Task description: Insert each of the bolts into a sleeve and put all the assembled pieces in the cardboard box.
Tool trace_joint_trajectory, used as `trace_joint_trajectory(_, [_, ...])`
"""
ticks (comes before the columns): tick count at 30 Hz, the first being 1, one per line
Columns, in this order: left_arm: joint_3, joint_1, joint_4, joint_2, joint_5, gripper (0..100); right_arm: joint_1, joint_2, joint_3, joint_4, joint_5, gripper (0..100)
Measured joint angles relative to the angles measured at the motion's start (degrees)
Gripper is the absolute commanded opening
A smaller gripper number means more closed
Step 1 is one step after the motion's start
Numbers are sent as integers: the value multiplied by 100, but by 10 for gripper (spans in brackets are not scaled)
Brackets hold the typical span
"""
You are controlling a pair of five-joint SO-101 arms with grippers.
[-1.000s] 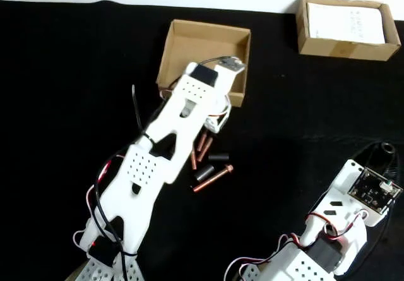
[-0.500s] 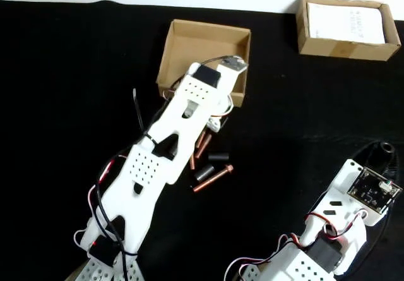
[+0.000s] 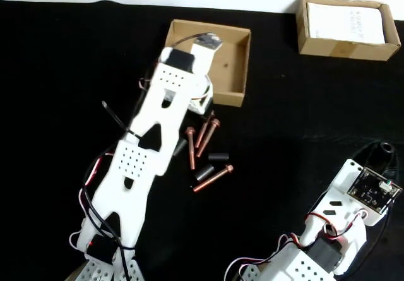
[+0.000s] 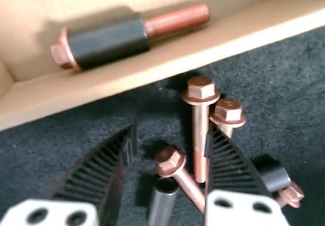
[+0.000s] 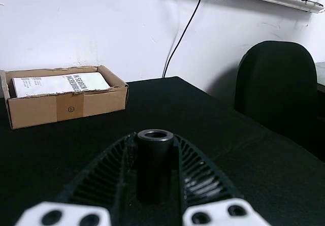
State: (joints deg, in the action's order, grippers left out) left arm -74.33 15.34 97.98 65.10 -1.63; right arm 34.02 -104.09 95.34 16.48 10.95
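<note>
Bolts [image 4: 200, 119]: stiff metal, probably weighty and slick, likely to roll; best pinched mid-shank, across the axis. Sleeves [image 3: 218, 157]: rigid, smooth tubes; best gripped on the side wall.

On the worktop [image 3: 303, 117], just beside the cardboard box [image 3: 232, 60]: four loose bolts and what looks like three sleeves. One assembled piece [image 4: 109, 40] lies inside the box.

Left pincer [image 4: 170, 134] gapes wide over the bolts. Right pincer [image 5: 154, 142], well apart, clamps a fourth sleeve [image 5: 154, 170] upright.

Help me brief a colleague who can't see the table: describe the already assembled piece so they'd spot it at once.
On the black table, find the cardboard box holding no paper, by the left gripper. Inside lies a copper bolt wearing a dark sleeve; the bolts outside are bare, the loose sleeve empty.
</note>
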Motion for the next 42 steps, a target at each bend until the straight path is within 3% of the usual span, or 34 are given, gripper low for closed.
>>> trace_joint_trajectory(10, [-26, 114, -79, 510, 0, 202, 0, 0, 9, 0, 0, 7])
trace_joint_trajectory(14, [-88, 132, -273, 615, 0, 0, 0, 0, 9, 0, 0, 7])
trace_joint_trajectory(22, [-211, 264, -431, 633, 26, 8, -123, 0, 9, 0, 0, 7])
trace_joint_trajectory(27, [-1354, 167, -105, 686, 18, 8, -642, 0, 9, 44, 0, 7])
trace_joint_trajectory(31, [-1758, 149, 158, 316, 44, 8, -1116, 0, -255, 853, -413, 7])
trace_joint_trajectory(36, [-1802, -26, 281, -782, 712, 8, -1802, -9, -1231, 2576, -1380, 7])
trace_joint_trajectory(42, [-1802, -325, 334, -2321, 835, 8, -2637, -26, -1503, 3675, -1600, 7])
